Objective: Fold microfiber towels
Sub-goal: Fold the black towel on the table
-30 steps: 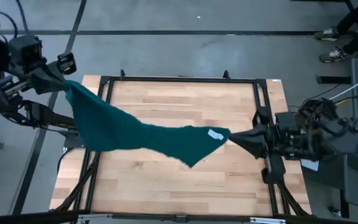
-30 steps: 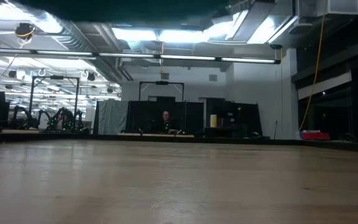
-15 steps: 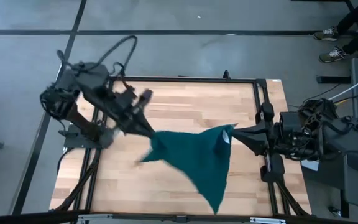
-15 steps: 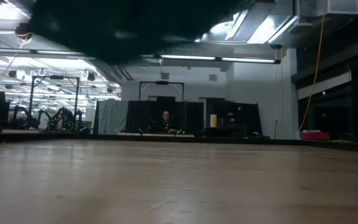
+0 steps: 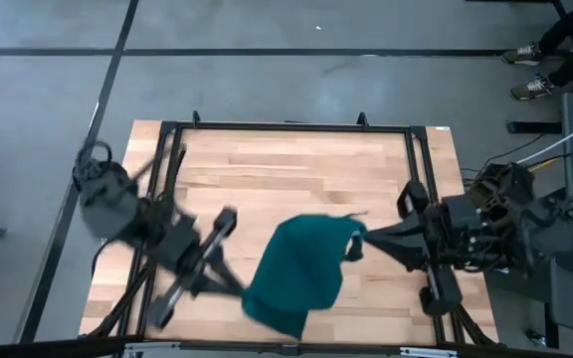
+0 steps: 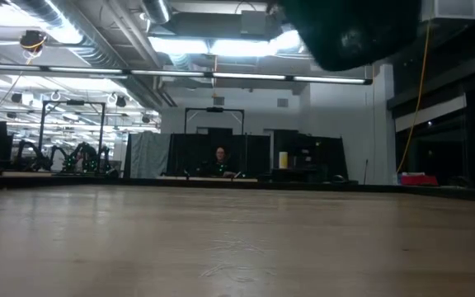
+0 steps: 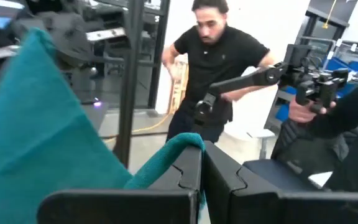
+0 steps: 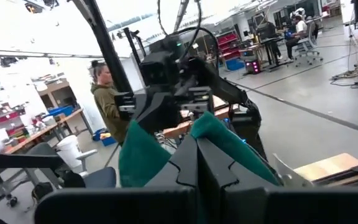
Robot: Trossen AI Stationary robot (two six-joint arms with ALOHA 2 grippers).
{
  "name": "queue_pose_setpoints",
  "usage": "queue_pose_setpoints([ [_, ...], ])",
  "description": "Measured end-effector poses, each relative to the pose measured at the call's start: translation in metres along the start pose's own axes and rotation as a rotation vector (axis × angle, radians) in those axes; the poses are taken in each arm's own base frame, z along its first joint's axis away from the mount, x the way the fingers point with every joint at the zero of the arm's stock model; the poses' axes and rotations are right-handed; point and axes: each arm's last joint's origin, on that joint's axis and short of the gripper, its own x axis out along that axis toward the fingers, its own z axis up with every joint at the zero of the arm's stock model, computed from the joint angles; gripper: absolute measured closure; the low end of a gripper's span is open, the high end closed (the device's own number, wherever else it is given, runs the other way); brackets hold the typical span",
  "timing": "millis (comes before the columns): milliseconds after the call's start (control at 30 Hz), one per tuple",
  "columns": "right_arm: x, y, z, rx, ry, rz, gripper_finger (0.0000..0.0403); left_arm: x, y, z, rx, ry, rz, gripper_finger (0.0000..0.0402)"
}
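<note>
The dark teal microfiber towel [image 5: 296, 273] hangs in the air over the near-middle of the wooden table [image 5: 286, 169], held between both grippers. My left gripper [image 5: 244, 289] is shut on its near-left part, high over the table's near edge. My right gripper [image 5: 365, 237] is shut on its far-right corner. Seen from table height, the towel [image 6: 353, 29] shows as a dark mass well above the tabletop. Both wrist views show the towel [image 7: 48, 130] [image 8: 232, 143] draped around shut fingers. My left gripper pinches an edge of the towel [image 7: 190, 144] between its two fingers, which point about level toward the table's right. The cloth falls away to one side in a loose sheet, clear of the table. My right gripper pinches a bunched corner of the towel [image 8: 205, 123] between its two fingers, which point about level toward the table's left. Cloth falls on both sides of the fingers, clear of the table.
A black metal frame [image 5: 172, 134] runs around the tabletop. Bare wood lies under and beyond the towel. One person [image 7: 219, 68] stands past the table in the left wrist view, another person [image 8: 107, 93] in the right wrist view. Feet [image 5: 530, 70] show on the floor at far right.
My left gripper has swung from beyond the table's far left corner toward the near edge and the right, close to my right gripper, keeping its hold. The towel, stretched long across the table before, now hangs bunched and slack between the two. My right gripper has barely moved.
</note>
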Motion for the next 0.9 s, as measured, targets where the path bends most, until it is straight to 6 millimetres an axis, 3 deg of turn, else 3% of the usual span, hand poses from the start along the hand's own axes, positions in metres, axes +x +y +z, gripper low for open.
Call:
queue_pose_setpoints([
  [300, 0.007, 0.031, -0.018, 0.015, -0.068, 0.051, 0.0403, -0.018, -0.083, -0.009, -0.069, -0.146, 0.040, 0.0400],
  [500, 0.004, 0.033, -0.018, -0.003, -0.086, -0.027, 0.0403, -0.040, -0.110, -0.007, -0.038, -0.207, 0.136, 0.0400],
  [633, 0.005, 0.027, -0.017, -0.056, -0.082, -0.118, 0.0403, -0.059, -0.108, -0.004, 0.011, -0.168, 0.280, 0.0400],
  [767, 0.006, 0.008, -0.011, -0.102, -0.057, -0.223, 0.0403, -0.084, -0.085, 0.003, -0.005, -0.124, 0.465, 0.0400],
  [900, 0.009, -0.024, -0.011, -0.111, 0.012, -0.350, 0.0403, -0.110, -0.055, 0.003, -0.014, -0.110, 0.687, 0.0400],
])
